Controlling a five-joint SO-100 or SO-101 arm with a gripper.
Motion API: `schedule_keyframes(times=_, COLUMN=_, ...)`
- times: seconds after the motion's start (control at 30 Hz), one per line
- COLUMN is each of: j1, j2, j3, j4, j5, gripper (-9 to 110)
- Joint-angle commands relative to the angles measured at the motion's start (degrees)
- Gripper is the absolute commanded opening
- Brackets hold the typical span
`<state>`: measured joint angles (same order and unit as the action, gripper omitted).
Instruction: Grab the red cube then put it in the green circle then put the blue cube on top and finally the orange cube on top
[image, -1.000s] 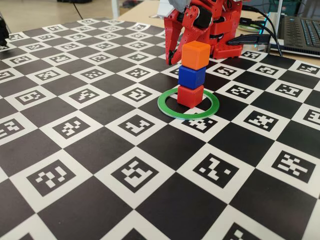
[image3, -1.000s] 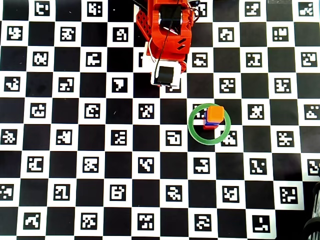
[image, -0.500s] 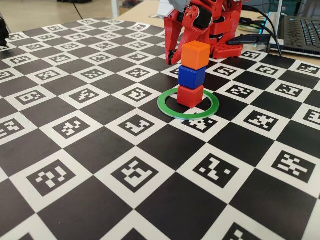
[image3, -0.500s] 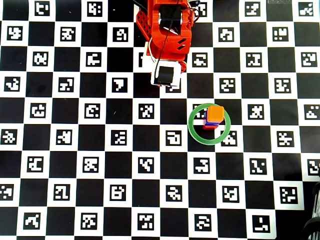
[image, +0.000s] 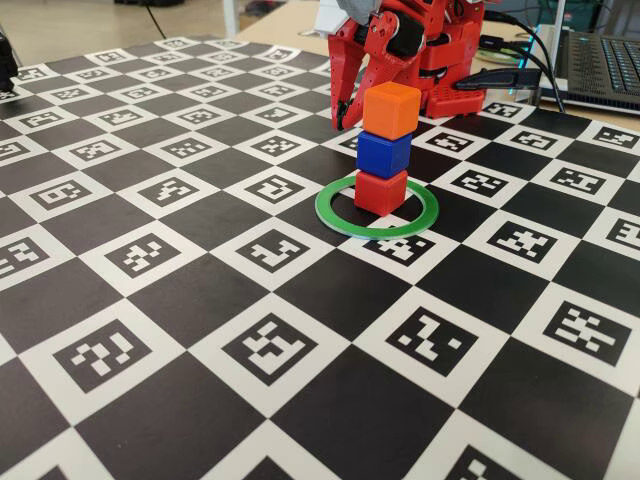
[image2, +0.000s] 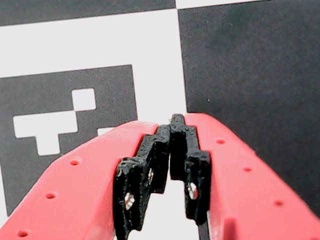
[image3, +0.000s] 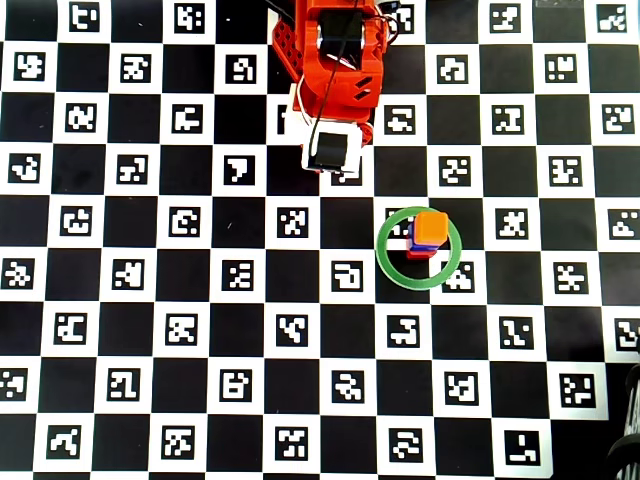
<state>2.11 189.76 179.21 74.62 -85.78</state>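
Note:
In the fixed view the red cube (image: 381, 192) sits inside the green circle (image: 377, 233), slightly toward its far side. The blue cube (image: 383, 154) rests on it and the orange cube (image: 391, 109) tops the stack. From overhead the orange cube (image3: 431, 227) covers most of the stack, which stands in the upper part of the green circle (image3: 381, 250). My red gripper (image: 345, 124) hangs behind and left of the stack, pointing down, clear of it. In the wrist view the gripper (image2: 172, 120) is shut with nothing between its black pads, over a marker square.
The board is a black-and-white checkered mat with printed markers. The arm's red base (image: 445, 70) stands at the far edge, also seen overhead (image3: 335, 50). A laptop (image: 600, 60) and cables (image: 500, 78) lie beyond the board's back right.

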Motion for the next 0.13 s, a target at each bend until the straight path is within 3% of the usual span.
schedule_keyframes(times=0.0, j1=-0.7, j2=2.7, j3=2.4, j4=3.9, j5=-0.2, gripper=-6)
schedule_keyframes(times=0.1, j1=-0.7, j2=2.7, j3=2.4, j4=3.9, j5=-0.2, gripper=-6)
